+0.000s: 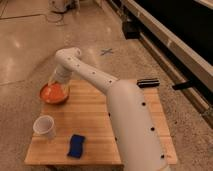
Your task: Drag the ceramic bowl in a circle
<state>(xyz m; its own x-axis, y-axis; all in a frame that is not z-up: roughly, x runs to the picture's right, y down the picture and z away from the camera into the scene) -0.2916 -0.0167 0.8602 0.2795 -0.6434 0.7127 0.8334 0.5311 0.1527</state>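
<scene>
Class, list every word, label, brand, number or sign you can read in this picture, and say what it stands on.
Words, numbers, brands: none can be read.
Sign: a blue cross mark on the floor beyond the table.
The hand, down at the ceramic bowl, the white cup and the blue sponge show no lettering.

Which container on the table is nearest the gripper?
The orange bowl at the far corner of the table: the gripper is right at it. The white cup stands apart, nearer the front edge.
</scene>
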